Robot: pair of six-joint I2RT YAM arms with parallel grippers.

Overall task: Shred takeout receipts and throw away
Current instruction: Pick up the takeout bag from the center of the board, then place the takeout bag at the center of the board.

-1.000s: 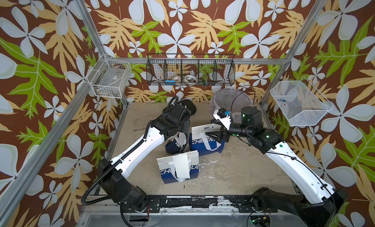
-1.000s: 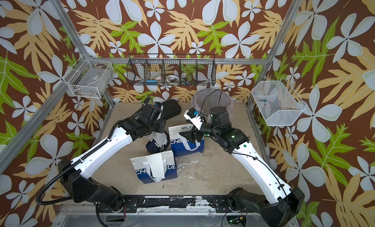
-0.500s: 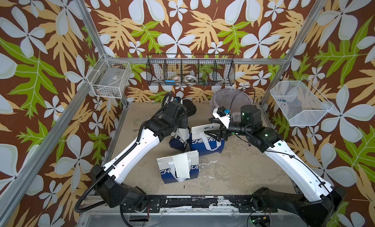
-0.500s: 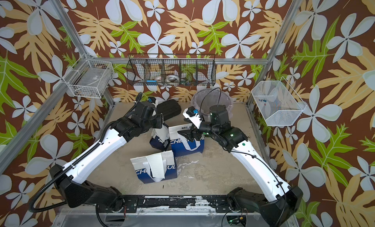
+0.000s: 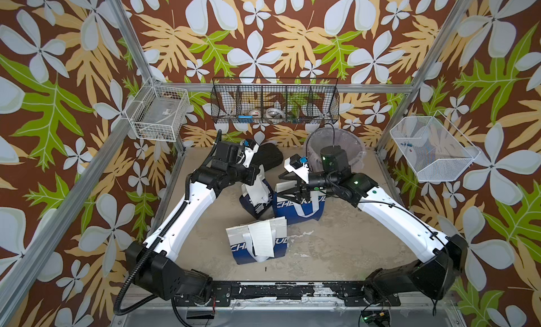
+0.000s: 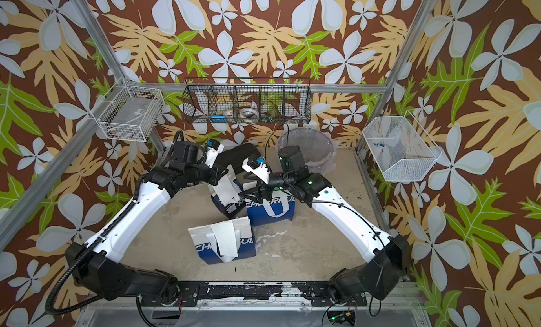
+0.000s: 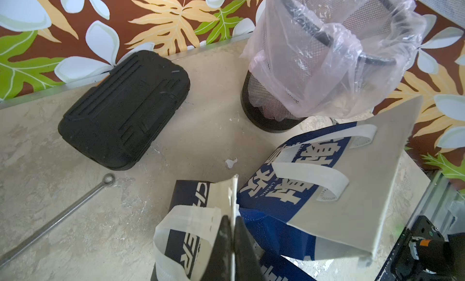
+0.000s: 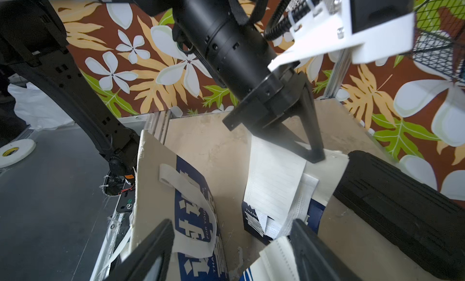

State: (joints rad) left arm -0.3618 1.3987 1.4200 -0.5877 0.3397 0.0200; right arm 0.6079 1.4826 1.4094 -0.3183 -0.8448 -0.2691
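My left gripper is shut on the top edge of a takeout receipt, a lined white slip that hangs from it over a small tilted blue-and-white bag. In the left wrist view the slip shows edge-on between the closed fingers. A second receipt lies on the flat bag nearest the front. My right gripper is open with nothing between its fingers. It hovers at the top of the upright bag, just right of the held slip.
A flat black ribbed box lies at the back, behind the left gripper. A mesh bin with a pink liner stands at the back right. A metal wrench lies on the tabletop. Wire baskets hang on the walls.
My left gripper has risen and drawn back towards the rear wall, pulling the receipt up out of the tilted bag. The right gripper has moved to the left and narrowed a little.
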